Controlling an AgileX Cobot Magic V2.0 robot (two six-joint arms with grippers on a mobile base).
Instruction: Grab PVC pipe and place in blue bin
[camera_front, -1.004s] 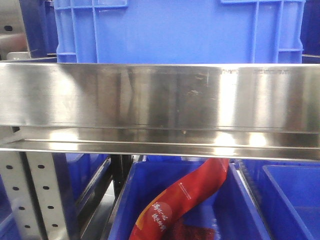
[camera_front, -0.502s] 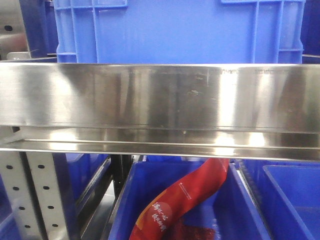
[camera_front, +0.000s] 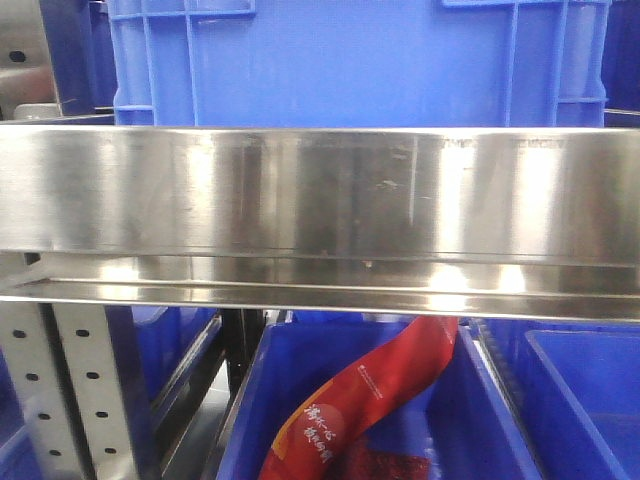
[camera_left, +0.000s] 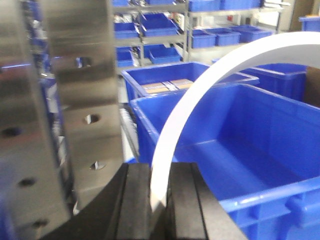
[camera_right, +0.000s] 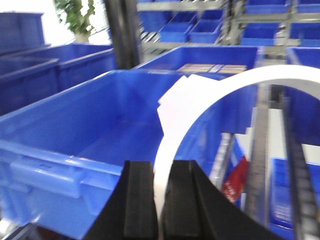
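In the left wrist view my left gripper (camera_left: 159, 200) is shut on the lower end of a white curved PVC pipe (camera_left: 200, 85). The strip arcs up and to the right over an open blue bin (camera_left: 280, 200). In the right wrist view my right gripper (camera_right: 162, 205) is likewise shut on a white curved PVC pipe (camera_right: 210, 95), which arcs over the right side of a large blue bin (camera_right: 55, 165). A second white flat piece (camera_right: 172, 107) shows just behind that arc. I cannot tell whether both grippers hold the same strip. Neither gripper appears in the front view.
A steel shelf rail (camera_front: 320, 190) crosses the front view, with a blue crate (camera_front: 350, 60) above it. Below is a blue bin (camera_front: 480, 420) holding a red package (camera_front: 370, 400). A perforated steel upright (camera_left: 75, 100) stands close on the left. More blue bins (camera_left: 160, 25) fill racks behind.
Only the reflections on the steel rail shift slightly in the front view; nothing else there has moved.
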